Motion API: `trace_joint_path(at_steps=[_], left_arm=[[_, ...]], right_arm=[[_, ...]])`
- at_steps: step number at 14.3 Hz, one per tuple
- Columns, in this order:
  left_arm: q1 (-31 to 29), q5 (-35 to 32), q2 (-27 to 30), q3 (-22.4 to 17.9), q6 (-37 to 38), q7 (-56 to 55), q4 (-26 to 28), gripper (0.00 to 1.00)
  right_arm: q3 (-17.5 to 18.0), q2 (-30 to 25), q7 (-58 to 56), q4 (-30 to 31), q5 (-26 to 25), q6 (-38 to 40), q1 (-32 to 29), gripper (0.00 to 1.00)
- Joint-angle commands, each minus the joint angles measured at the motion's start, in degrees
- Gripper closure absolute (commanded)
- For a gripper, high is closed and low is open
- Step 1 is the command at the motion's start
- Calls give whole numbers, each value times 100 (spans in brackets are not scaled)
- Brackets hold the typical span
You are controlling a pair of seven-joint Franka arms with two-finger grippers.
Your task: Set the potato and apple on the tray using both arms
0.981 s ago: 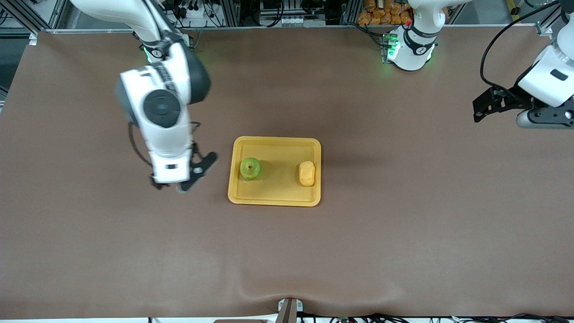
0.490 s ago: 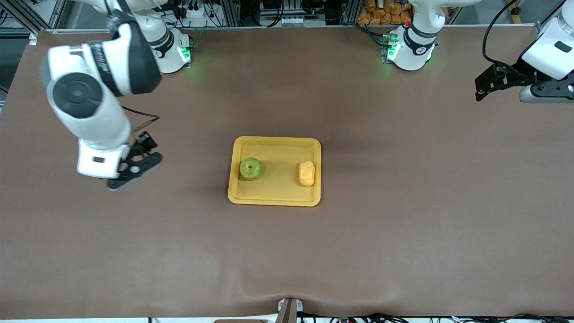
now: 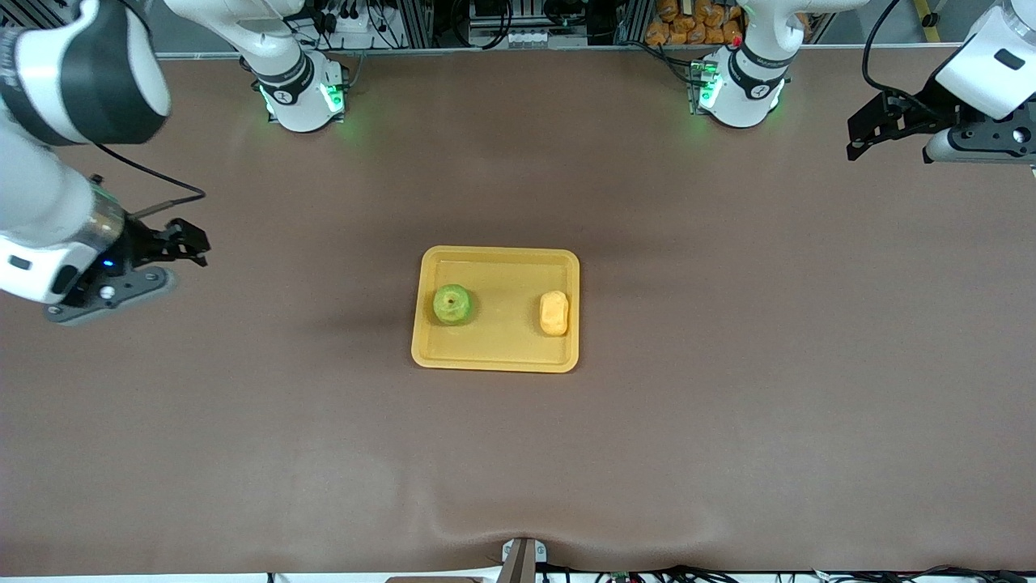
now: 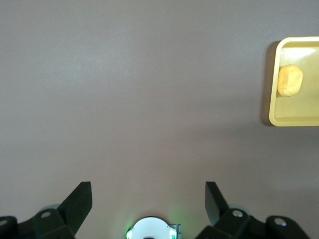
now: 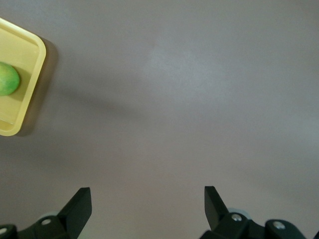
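Note:
The yellow-orange tray (image 3: 496, 261) lies in the middle of the table. In it rests the green apple (image 3: 452, 304) toward the right arm's end, and the yellow potato (image 3: 554, 312) toward the left arm's end. My right gripper (image 3: 190, 243) hangs open and empty over bare cloth near its end of the table, well apart from the tray. My left gripper (image 3: 862, 138) is open and empty over the table's corner at its own end. The left wrist view shows open fingers (image 4: 148, 191), the potato (image 4: 289, 80) and a tray corner (image 4: 294, 118). In the right wrist view are open fingers (image 5: 147, 194), the apple (image 5: 7, 78) and the tray rim (image 5: 40, 64).
A brown cloth (image 3: 728, 405) covers the table, with a wrinkle near the front edge by a clamp (image 3: 522, 559). The arm bases (image 3: 301, 89) (image 3: 740, 85) stand along the edge farthest from the front camera. Orange items (image 3: 688, 20) sit off the table by the left arm's base.
My right arm has swung away from beside the tray toward its end of the table. The left gripper has drifted a little toward the bases' edge. Apple and potato have not moved.

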State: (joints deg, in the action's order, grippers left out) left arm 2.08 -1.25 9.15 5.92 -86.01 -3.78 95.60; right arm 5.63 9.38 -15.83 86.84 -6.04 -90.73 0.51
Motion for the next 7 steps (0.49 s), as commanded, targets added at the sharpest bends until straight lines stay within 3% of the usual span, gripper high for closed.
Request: trace_joint_path(at_steps=[1, 7], left_arm=[[-50, 117, -10, -47, 85, 97, -23, 0], [-59, 108, -186, -55, 164, 9, -199, 0]], right_arm=[[105, -392, 334, 351, 357, 3, -358, 0], [122, -797, 1756, 527, 525, 134, -543, 0]])
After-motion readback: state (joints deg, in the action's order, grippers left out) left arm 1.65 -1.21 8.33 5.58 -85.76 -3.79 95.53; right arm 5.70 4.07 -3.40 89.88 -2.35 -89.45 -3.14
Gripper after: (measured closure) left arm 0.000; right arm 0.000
